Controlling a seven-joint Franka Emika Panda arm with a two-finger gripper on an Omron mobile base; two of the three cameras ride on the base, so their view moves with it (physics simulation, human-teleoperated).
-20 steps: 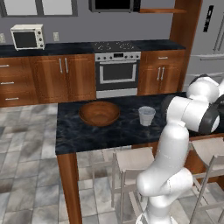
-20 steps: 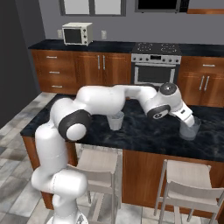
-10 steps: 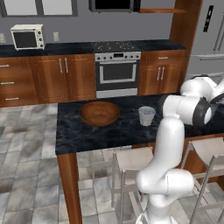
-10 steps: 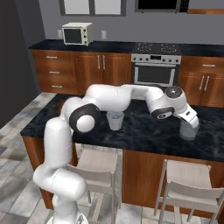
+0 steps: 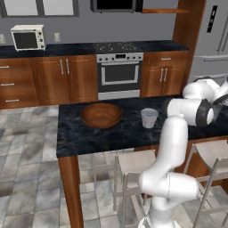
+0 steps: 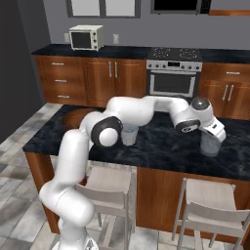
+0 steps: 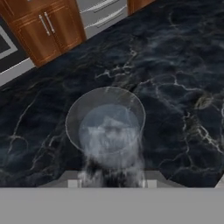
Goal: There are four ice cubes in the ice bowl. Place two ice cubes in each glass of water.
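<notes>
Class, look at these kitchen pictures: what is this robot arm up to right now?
The white arm is stretched across the dark counter, with its tool held just above one glass of water at the far end. The hand view looks straight down into that glass; pale shapes show inside, too blurred to count. A second glass stands beside the wooden ice bowl. Whether the tool holds an ice cube cannot be told.

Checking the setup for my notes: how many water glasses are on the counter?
2. One glass stands mid-counter, right of the wooden bowl. The other glass sits at the counter's right end, directly under the hand.
</notes>
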